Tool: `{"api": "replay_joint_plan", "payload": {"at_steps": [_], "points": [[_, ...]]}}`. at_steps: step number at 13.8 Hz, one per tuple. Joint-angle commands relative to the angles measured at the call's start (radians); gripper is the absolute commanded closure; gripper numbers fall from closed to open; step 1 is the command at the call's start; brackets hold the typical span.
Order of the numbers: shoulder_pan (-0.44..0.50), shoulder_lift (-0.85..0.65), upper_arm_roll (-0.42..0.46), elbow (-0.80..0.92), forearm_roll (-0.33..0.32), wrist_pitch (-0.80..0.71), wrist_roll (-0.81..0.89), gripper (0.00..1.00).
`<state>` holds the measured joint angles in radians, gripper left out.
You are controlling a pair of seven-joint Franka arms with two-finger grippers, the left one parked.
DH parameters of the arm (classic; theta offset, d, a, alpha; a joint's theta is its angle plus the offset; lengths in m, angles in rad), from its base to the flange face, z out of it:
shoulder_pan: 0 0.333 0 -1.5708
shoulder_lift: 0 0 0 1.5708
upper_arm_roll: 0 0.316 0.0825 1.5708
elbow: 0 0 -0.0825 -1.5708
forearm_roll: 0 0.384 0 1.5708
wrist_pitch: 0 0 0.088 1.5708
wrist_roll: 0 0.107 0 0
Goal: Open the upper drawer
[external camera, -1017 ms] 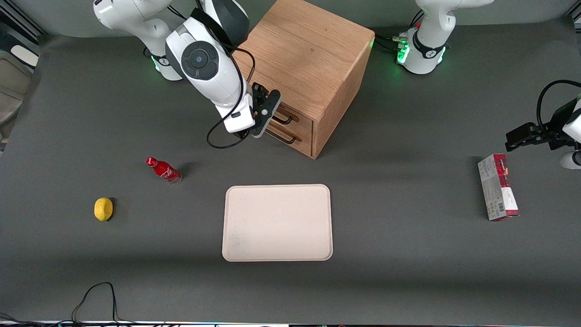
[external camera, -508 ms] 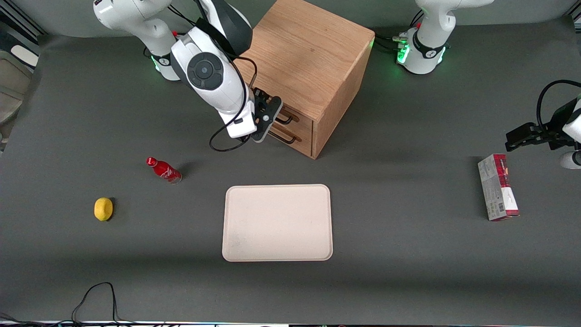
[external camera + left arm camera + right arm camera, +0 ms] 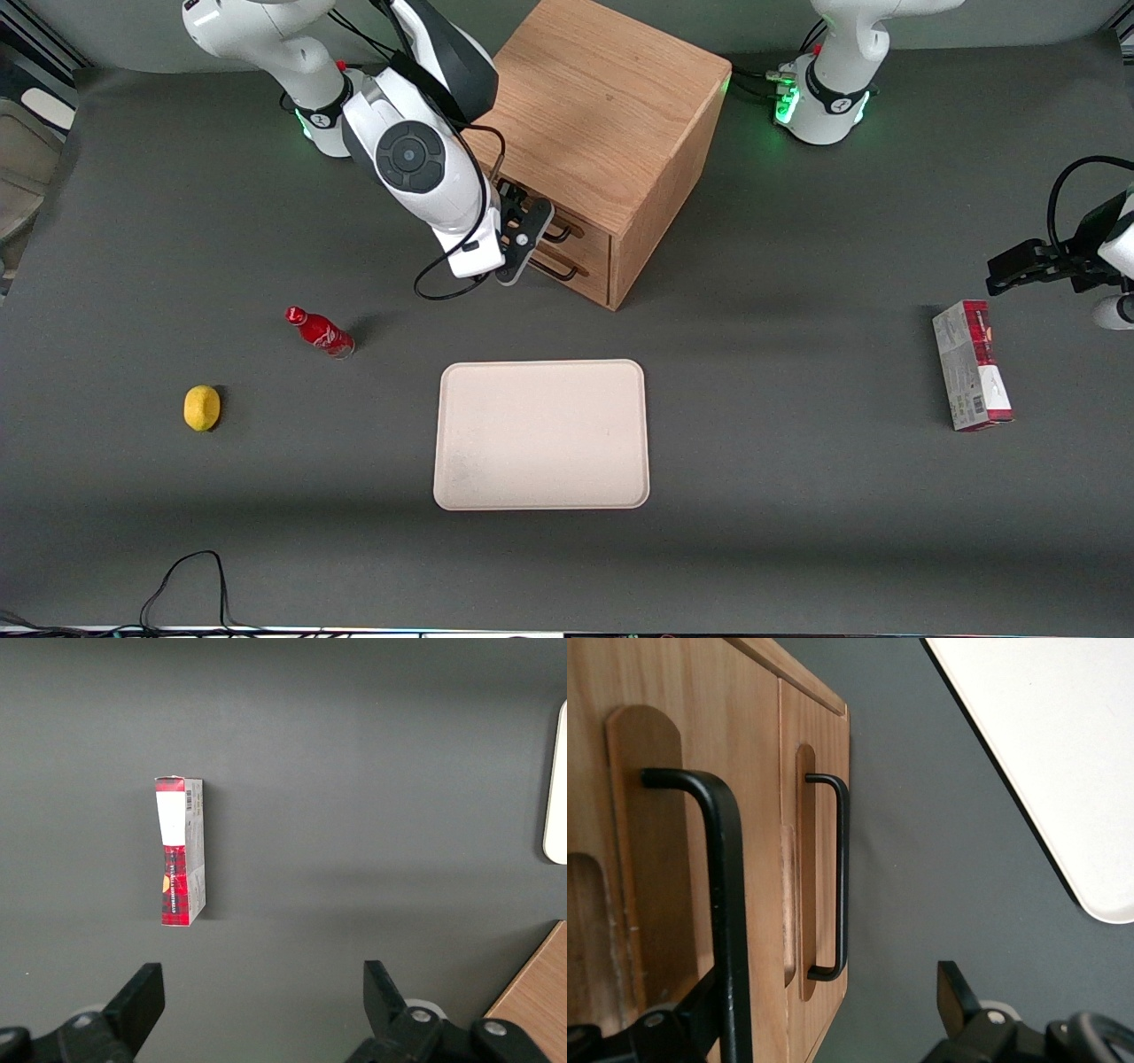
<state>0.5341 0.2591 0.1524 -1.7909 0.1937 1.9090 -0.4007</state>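
Right wrist view shows the tool [image 3: 824, 1014] spread open, one finger [image 3: 691, 1010] just beside the black bar handle [image 3: 726, 904] of the upper drawer [image 3: 567, 232], which is closed in the cabinet [image 3: 602, 133]. If the tool closes misaligned, it may slip off or take the lower drawer's handle [image 3: 837, 877].

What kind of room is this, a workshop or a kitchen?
Probably a robot test lab: a gripper with open fingers at the upper drawer of a lone wooden cabinet, and a lemon and tray laid on a grey mat.
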Motion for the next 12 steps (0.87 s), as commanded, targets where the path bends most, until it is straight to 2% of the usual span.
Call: {"api": "replay_joint_plan", "payload": {"at_steps": [1,8,12], "points": [[0.003,0.012,-0.008,0.004,0.015,0.015,-0.012,0.0],[-0.016,0.051,-0.013,0.037,-0.031,0.012,-0.01,0.0],[-0.014,0.088,-0.048,0.088,-0.059,0.002,-0.007,0.0]]}}
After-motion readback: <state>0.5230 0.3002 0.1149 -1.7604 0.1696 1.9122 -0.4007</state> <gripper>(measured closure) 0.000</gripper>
